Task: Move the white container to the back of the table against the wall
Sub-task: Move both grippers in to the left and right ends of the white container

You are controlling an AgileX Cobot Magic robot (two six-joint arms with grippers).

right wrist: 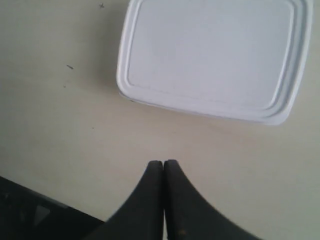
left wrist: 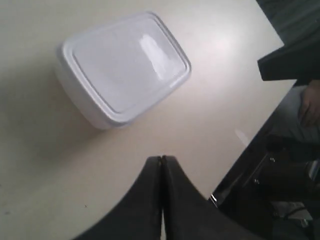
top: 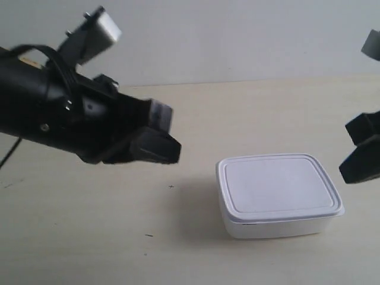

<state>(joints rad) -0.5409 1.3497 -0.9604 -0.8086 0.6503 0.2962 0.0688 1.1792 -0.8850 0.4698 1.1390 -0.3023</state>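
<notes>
The white container (top: 279,193) rests lid-on upon the cream table (top: 89,237), well forward of the pale wall (top: 237,35). The arm at the exterior view's left hovers above the table, its gripper (top: 163,139) a short way left of the box. Another gripper (top: 362,148) hangs at the exterior view's right edge, just past the box. In the left wrist view my gripper (left wrist: 161,159) is shut and empty, apart from the container (left wrist: 122,65). The right wrist view likewise has my gripper (right wrist: 163,162) shut and empty, short of the container (right wrist: 212,57).
The table's edge (left wrist: 240,160) runs close by in the left wrist view, with dark equipment and a person's hand (left wrist: 310,102) beyond it. Another table edge (right wrist: 50,195) shows in the right wrist view. Tiny dark specks (top: 148,235) dot the tabletop.
</notes>
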